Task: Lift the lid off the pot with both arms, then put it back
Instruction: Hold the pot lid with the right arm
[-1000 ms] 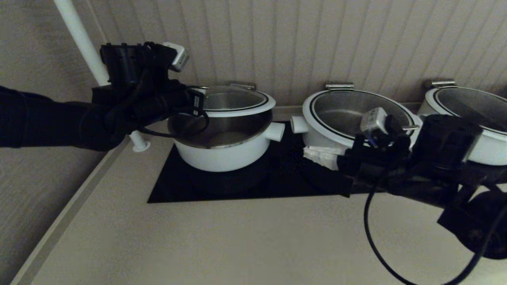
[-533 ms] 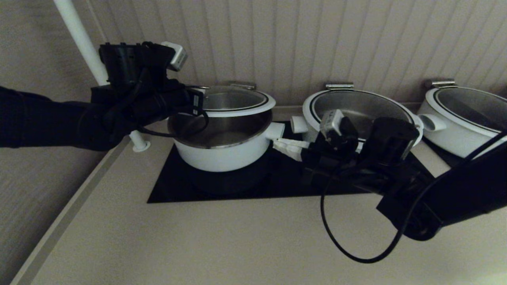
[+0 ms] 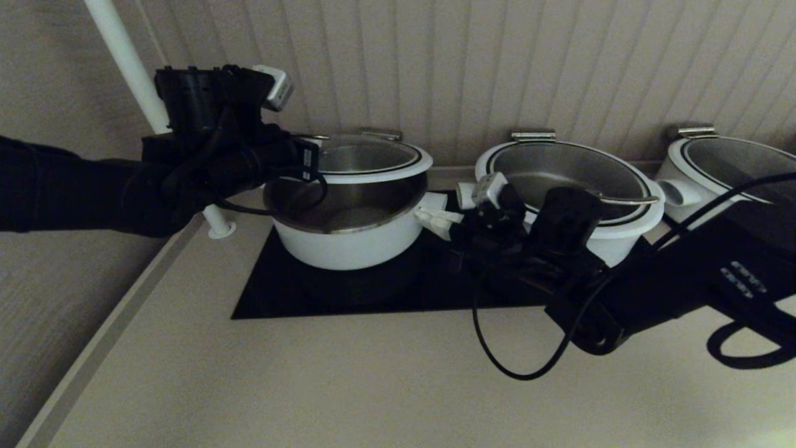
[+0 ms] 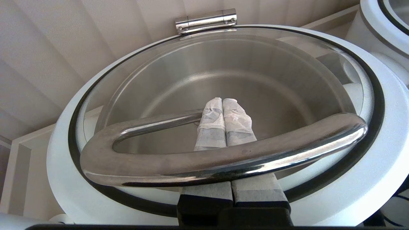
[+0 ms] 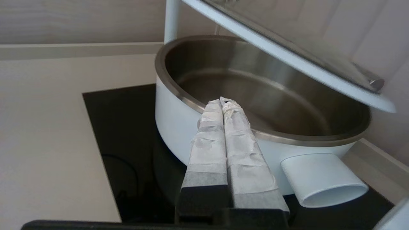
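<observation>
The pot (image 3: 345,239) stands on the black cooktop at the left, its stub handle (image 3: 435,205) pointing right. Its lid (image 3: 373,158) is raised at the front and tilted up off the pot, still near the hinge tab at the back. My left gripper (image 4: 222,101) is shut, its taped fingers pushed under the lid's steel loop handle (image 4: 223,159), which rests across them. My right gripper (image 3: 430,218) is shut and empty, its tips just beside the stub handle (image 5: 322,179), close to the pot's rim (image 5: 179,95) and below the raised lid (image 5: 287,60).
Two like white pots with lids stand to the right, a middle one (image 3: 559,180) behind my right arm and a far one (image 3: 727,162). The black cooktop (image 3: 280,292) lies on a beige counter (image 3: 311,386). A white pole (image 3: 134,68) and the wall are behind.
My right arm has swung left from in front of the middle pot to the left pot's stub handle. My left gripper and the raised lid have stayed where they were.
</observation>
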